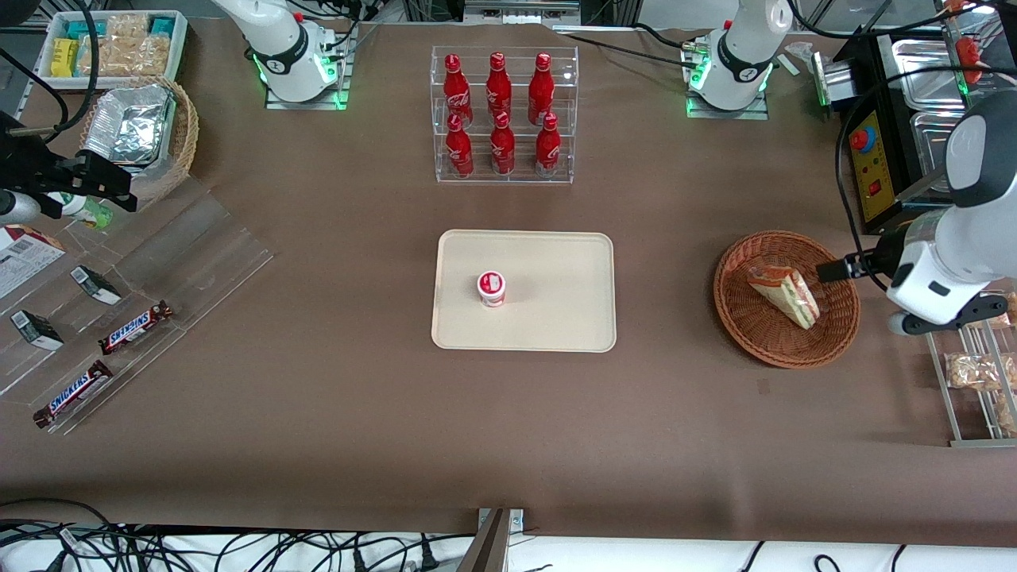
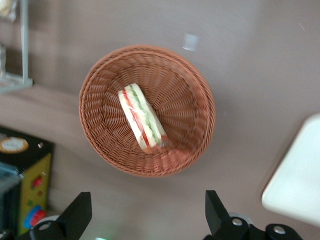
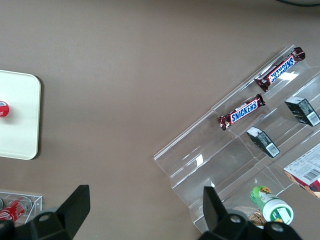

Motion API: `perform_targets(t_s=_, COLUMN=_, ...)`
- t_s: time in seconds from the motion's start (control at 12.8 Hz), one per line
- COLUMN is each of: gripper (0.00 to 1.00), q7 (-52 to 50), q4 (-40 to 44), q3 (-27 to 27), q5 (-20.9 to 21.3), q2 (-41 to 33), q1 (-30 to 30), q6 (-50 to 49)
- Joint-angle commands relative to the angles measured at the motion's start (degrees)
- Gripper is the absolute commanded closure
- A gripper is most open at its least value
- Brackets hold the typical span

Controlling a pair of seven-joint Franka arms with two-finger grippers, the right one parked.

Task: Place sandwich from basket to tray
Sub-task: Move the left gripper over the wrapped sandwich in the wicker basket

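The sandwich [image 1: 783, 295] [image 2: 141, 118], a wrapped wedge with green and red layers, lies in the round reddish-brown basket [image 1: 763, 349] [image 2: 190, 95] toward the working arm's end of the table. My left gripper [image 1: 846, 268] [image 2: 146, 200] hovers above the basket's rim on the side away from the tray. It is open, with nothing between its fingers [image 2: 80, 205]. The cream tray [image 1: 556, 262] [image 2: 297, 175] sits mid-table and carries a small red-and-white cup [image 1: 492, 287].
A clear rack of red bottles [image 1: 503, 115] stands farther from the front camera than the tray. A black control box [image 1: 874, 167] and a metal snack rack [image 1: 977, 373] flank the basket. An acrylic stand with Snickers bars [image 1: 135, 326] lies toward the parked arm's end.
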Motion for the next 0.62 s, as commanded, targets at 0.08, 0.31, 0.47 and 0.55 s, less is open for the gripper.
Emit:
perform_targets(t_s=0.08, gripper=0.0, q7=-13.8, q4=-15.38, q3=-0.08, q5=1.24, q2=-2.79, q1=0.36, q6=15.41)
perform_targets(t_s=0.31, gripper=0.0, q7=-14.87, q4=-27.34, q3=0.18, q5=1.42, q2=-5.42, q1=1.06, q6=26.66)
perform_targets(t_s=0.47, gripper=0.0, q7=-17.84, q4=-32.11, q3=0.18, q5=4.48, q2=-6.22, q1=1.94, q6=31.08)
perform_targets(t_s=0.55, gripper=0.0, q7=-21.43, q4=-33.25, q3=0.1, q5=7.37, q2=-6.05, q1=1.94, q6=32.22)
